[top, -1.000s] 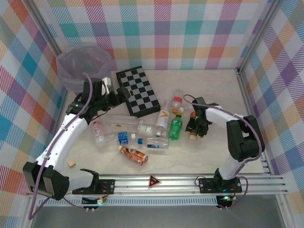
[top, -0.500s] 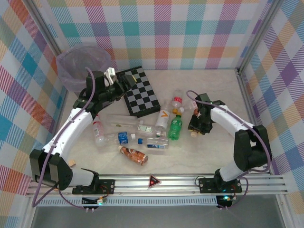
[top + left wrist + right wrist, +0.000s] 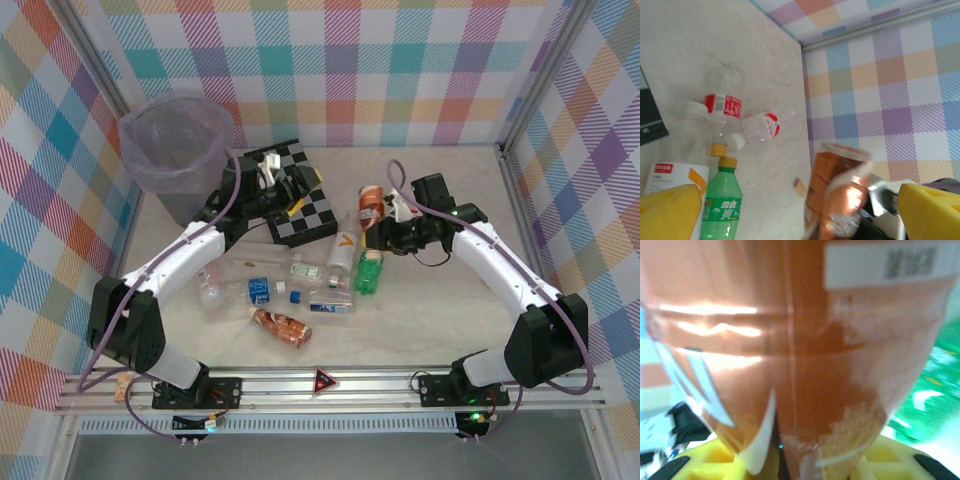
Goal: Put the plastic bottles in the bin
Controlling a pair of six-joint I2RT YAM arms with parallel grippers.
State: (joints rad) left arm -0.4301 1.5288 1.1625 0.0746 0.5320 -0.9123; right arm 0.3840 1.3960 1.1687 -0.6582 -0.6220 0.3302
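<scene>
Bin [image 3: 172,140] stands in the far-left corner of the surface [image 3: 440,320], well to the left of the brown-orange bottle [image 3: 368,202]. The right jaws pinch that bottle by one end, clear above the other bottles [image 3: 258,291] lying mid-surface. The left arm [image 3: 170,265] is nearer the bin. Its jaws hang spread wide and empty over the chequered board [image 3: 305,222], facing the held bottle, whose long axis looks nearer level than upright, though I cannot tell its exact tilt.
</scene>
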